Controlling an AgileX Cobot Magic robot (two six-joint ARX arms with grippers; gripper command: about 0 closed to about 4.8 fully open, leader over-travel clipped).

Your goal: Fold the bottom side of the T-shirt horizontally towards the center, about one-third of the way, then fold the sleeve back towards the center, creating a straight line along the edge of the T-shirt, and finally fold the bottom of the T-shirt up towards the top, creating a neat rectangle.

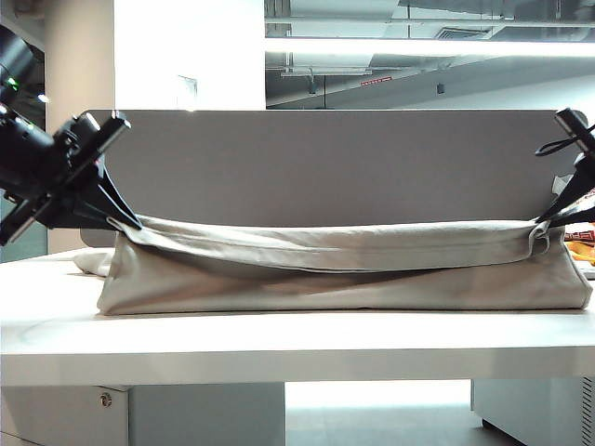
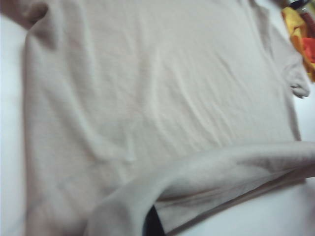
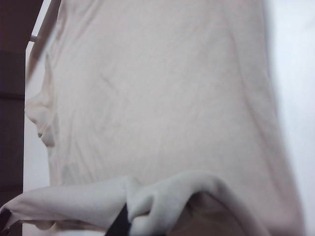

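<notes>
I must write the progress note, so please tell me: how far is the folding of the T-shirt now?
Done: nothing finished yet; the T-shirt lies spread across the table. In hand: the left gripper and the right gripper, both shut on one long edge at opposite ends, hold it lifted above the rest for the first fold. Left: laying that fold, the sleeve fold, the final fold.

Exterior view: low, level with surface point(image 1: 279, 334) edge, facing across. Wrist views: close above, looking down; all share T-shirt point(image 1: 344, 269).
</notes>
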